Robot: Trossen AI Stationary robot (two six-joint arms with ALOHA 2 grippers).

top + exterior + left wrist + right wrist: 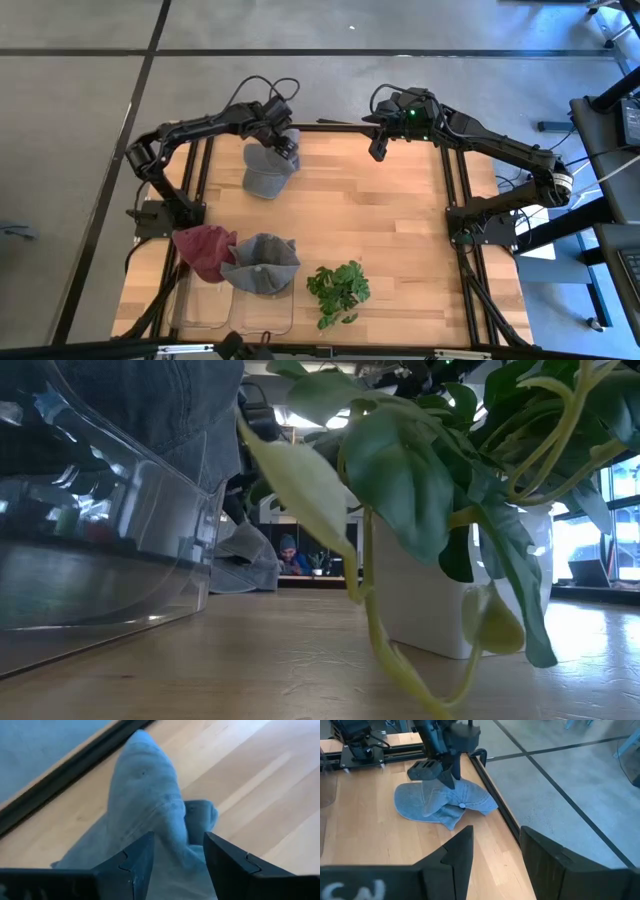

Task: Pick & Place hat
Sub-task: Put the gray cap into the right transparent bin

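Hat (266, 168) below open left gripper (287, 150)

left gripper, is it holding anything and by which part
No: the left gripper is over a raised fold of the grey cap at the table's far edge, jaws open and empty. The right gripper hangs open, holding nothing.

We find no legible text, label, brand, number or sign in any view. In the right wrist view, pale marks show at the lower edge on the right gripper (492, 855), on its dark body; they look like parts of letters, but we cannot read them. The hats, the table and the clear trays carry no readable marking.
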